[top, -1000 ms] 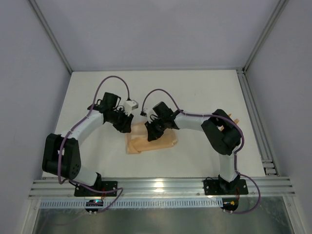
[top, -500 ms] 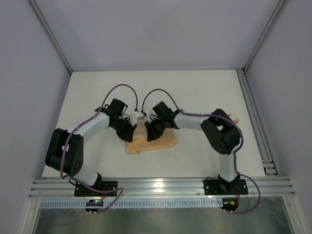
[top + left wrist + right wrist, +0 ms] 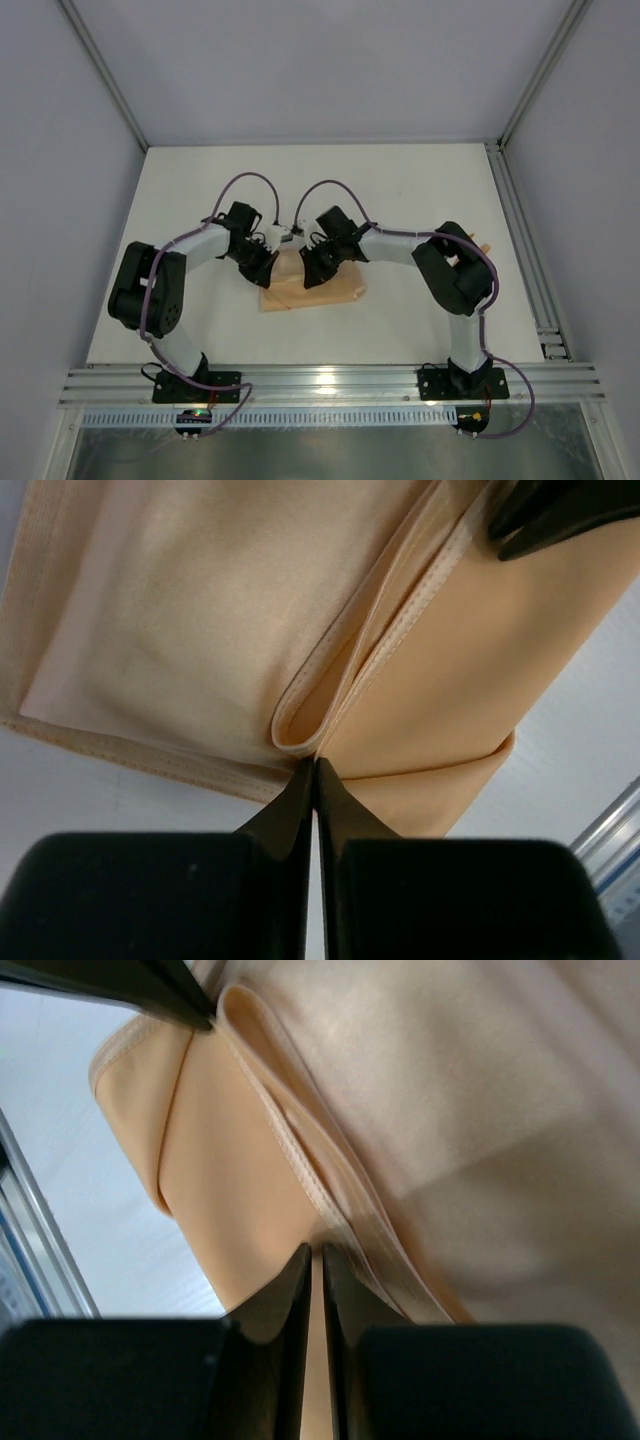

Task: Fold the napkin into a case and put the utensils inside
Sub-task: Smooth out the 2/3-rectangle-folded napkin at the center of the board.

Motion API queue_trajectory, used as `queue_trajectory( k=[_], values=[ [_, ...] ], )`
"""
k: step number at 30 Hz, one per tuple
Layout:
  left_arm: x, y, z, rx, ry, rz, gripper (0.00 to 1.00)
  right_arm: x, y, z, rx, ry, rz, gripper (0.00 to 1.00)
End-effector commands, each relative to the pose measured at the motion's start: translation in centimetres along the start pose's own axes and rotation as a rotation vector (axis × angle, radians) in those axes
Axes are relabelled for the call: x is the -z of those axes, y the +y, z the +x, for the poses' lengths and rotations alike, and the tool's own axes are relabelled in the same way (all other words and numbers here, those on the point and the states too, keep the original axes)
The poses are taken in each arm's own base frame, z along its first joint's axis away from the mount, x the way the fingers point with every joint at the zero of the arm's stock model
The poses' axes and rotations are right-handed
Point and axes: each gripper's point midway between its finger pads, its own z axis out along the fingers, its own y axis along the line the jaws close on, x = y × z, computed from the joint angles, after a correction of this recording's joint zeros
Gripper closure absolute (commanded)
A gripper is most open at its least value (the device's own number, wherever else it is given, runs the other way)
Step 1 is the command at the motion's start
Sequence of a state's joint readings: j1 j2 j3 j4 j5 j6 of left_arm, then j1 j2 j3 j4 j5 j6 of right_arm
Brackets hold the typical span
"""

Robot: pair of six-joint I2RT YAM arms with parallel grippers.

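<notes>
The peach-orange napkin lies folded into a low oblong on the white table between the two arms. My left gripper is at the cloth's left end. In the left wrist view the left gripper is shut, its tips pinching the base of a looped hem fold of the napkin. My right gripper presses down mid-cloth. In the right wrist view the right gripper is shut on a layer of the napkin, with cloth showing in the thin slit. The utensils show only as orange tips behind the right elbow.
The table's aluminium rail carries both arm bases along the near edge. Another rail runs down the right side. Grey walls close in the left, the right and the back. The right arm's elbow sits low near the utensils.
My left arm swung right and down onto the napkin's left end, and its jaws closed on the fold. The right gripper stayed where it was, still clamped on the cloth.
</notes>
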State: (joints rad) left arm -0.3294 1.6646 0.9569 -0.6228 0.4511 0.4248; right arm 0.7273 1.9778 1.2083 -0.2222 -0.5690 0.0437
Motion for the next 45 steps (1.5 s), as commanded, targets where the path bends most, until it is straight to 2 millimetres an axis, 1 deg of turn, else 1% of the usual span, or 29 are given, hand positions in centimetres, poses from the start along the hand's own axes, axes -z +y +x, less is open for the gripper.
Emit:
queue_trajectory(
  k=[1,8,10,11,13,14,15,17,18,19,20,22,24,26,27,28,30,31,32,35,36,40,42,44,45],
  values=[
    [-0.3,2.7,-0.7,0.094,-0.029,-0.038,1.00,-1.1,0.4,0.9,0.100,0.036,-0.012,0.87],
    [-0.7,2.8,-0.7,0.079,-0.039,-0.007,1.00,-1.4,0.2,1.6,0.108,0.054,-0.022,0.87],
    [-0.7,2.7,-0.6,0.079,-0.043,0.003,1.00,-1.2,0.3,1.3,0.107,0.038,-0.022,0.87],
    [-0.8,2.7,-0.6,0.083,-0.044,0.007,1.00,-1.1,0.3,1.1,0.114,0.017,-0.025,0.83],
    [-0.7,2.7,-0.6,0.088,-0.053,0.017,1.00,-0.2,0.8,-0.5,0.138,-0.056,-0.026,0.80],
    [-0.7,2.7,-0.6,0.088,-0.055,0.018,1.00,0.2,0.8,-0.6,0.137,-0.073,-0.022,0.75],
    [-0.6,2.7,-0.6,0.090,-0.057,0.020,1.00,1.0,1.2,-1.5,0.148,-0.112,-0.013,0.73],
    [-0.7,2.6,-0.6,0.092,-0.057,0.027,1.00,1.7,1.3,-2.8,0.166,-0.171,0.007,0.68],
    [-0.6,2.6,-0.7,0.091,-0.059,0.027,1.00,2.4,1.8,-3.7,0.186,-0.205,0.011,0.67],
    [-0.6,2.5,-0.6,0.092,-0.059,0.033,1.00,2.7,1.5,-3.8,0.187,-0.213,0.031,0.67],
    [-0.6,2.5,-0.7,0.089,-0.061,0.031,1.00,3.0,1.7,-4.8,0.214,-0.258,0.038,0.67],
    [-0.6,2.4,-0.7,0.089,-0.063,0.034,1.00,3.6,2.1,-5.7,0.236,-0.295,0.047,0.67],
    [-0.6,2.4,-0.7,0.087,-0.062,0.036,1.00,3.6,3.0,-6.5,0.271,-0.338,0.042,0.67],
    [-0.6,2.3,-0.6,0.089,-0.061,0.037,1.00,3.3,4.1,-6.9,0.312,-0.368,0.014,0.69],
    [-0.6,2.4,-0.7,0.089,-0.061,0.037,1.00,2.8,5.1,-6.7,0.341,-0.367,-0.009,0.71],
    [-0.6,2.4,-0.7,0.089,-0.064,0.037,1.00,2.5,5.5,-6.7,0.359,-0.379,-0.023,0.73],
    [-0.5,2.4,-0.8,0.092,-0.066,0.034,1.00,1.4,5.8,-5.8,0.350,-0.367,-0.065,0.76],
    [-0.5,2.4,-0.8,0.093,-0.067,0.033,1.00,1.1,5.7,-5.9,0.360,-0.383,-0.070,0.80],
    [-0.5,2.5,-0.9,0.095,-0.069,0.034,1.00,0.3,5.3,-4.8,0.350,-0.360,-0.081,0.81],
    [-0.5,2.6,-1.0,0.101,-0.072,0.031,1.00,-0.7,4.8,-3.9,0.319,-0.343,-0.085,0.83],
    [-0.5,2.6,-1.0,0.100,-0.074,0.031,1.00,-1.2,4.3,-3.5,0.306,-0.329,-0.073,0.83],
    [-0.4,2.5,-1.3,0.105,-0.079,0.042,0.99,-2.1,3.2,-2.4,0.251,-0.280,-0.043,0.87],
    [-0.3,2.3,-1.4,0.105,-0.085,0.055,0.96,-2.7,2.4,-1.7,0.222,-0.243,-0.028,0.90],
    [0.0,2.2,-1.7,0.105,-0.094,0.060,0.91,-2.9,2.2,-1.1,0.191,-0.219,-0.026,0.92],
    [0.2,2.2,-1.8,0.105,-0.099,0.063,0.84,-2.9,2.2,-1.0,0.182,-0.218,-0.027,0.92]
  ],
)
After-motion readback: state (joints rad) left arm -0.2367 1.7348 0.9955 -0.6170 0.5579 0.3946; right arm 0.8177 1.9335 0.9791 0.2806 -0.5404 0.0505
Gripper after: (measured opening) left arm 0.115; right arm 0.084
